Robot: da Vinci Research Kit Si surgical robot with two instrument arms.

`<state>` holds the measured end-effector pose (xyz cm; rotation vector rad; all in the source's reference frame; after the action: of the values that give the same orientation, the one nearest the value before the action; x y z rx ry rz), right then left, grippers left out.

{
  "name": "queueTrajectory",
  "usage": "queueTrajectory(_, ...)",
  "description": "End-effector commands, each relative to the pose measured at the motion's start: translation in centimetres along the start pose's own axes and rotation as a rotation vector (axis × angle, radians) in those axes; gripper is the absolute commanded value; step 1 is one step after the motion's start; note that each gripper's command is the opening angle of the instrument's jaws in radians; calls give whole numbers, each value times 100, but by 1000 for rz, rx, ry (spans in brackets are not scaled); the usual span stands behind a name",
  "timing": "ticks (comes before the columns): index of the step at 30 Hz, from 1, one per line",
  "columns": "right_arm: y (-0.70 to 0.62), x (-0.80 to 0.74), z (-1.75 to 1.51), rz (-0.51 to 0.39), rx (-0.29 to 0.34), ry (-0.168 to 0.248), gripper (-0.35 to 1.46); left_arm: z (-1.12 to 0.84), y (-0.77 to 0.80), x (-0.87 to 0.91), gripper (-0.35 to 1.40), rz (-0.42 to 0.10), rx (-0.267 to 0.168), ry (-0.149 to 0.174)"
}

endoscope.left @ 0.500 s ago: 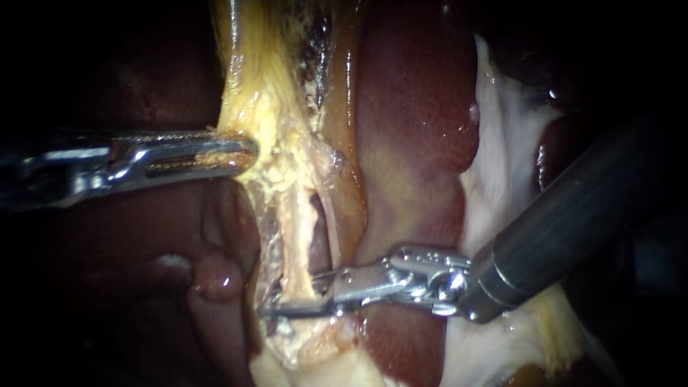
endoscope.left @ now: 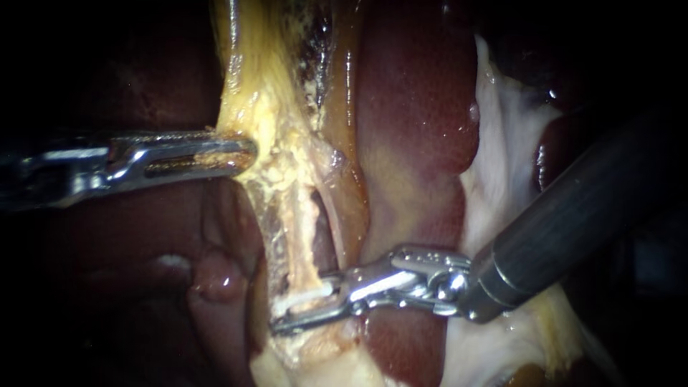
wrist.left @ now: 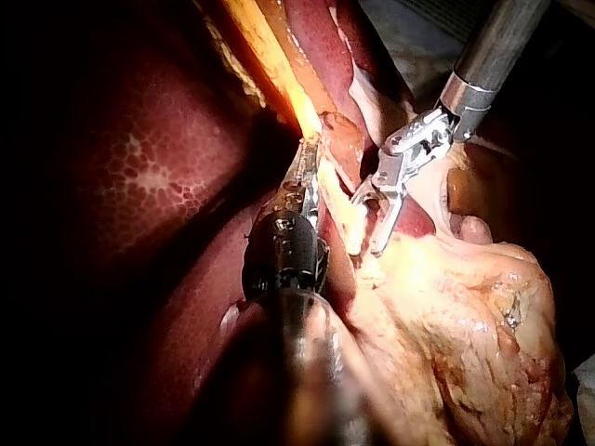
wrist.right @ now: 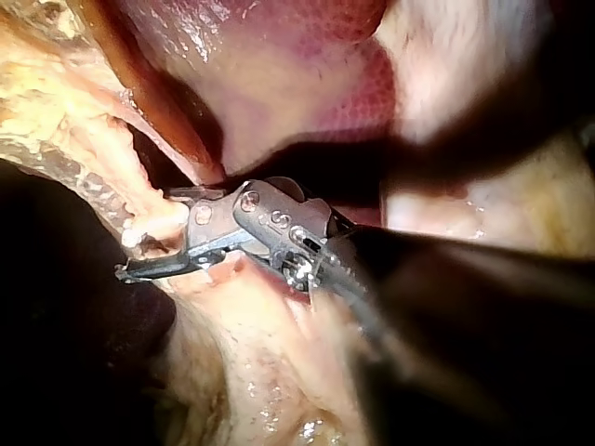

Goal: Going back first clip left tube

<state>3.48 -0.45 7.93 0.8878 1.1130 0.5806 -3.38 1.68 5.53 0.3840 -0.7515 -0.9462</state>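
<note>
The pale yellow left tube runs down from the fatty tissue beside the liver. A white clip sits across it low down. My right instrument comes in from the right, its jaws open around the tube at the clip; the lower jaw lies just under the clip. In the right wrist view the tube stands between those jaws. My left instrument has its jaws shut on the edge of the fatty tissue, holding it to the left; the left wrist view shows this grip.
A thinner second tube runs just right of the clipped one. White membrane lies right of the liver, behind the right instrument's dark shaft. A rounded dark red lobe sits below the left instrument.
The right instrument's jaws have opened and drawn slightly to the right, uncovering the white clip on the left tube. The left instrument has held still.
</note>
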Motion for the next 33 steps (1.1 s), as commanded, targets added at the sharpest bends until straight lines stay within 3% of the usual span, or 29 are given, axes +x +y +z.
queueTrajectory(1,0,1,-2,-48,-2,11,59,0,0,0,-35,0,0,0)
queueTrajectory(11,0,9,-52,-228,-33,29,60,-2,1,1,-35,1,1,0)
queueTrajectory(17,-10,37,-106,-303,-62,40,60,-2,1,1,-35,1,1,0)
queueTrajectory(25,-37,80,-158,-413,-92,62,60,3,4,3,-35,3,0,-1)
queueTrajectory(33,-47,88,-162,-497,-87,78,60,23,15,17,-35,11,-9,-7)
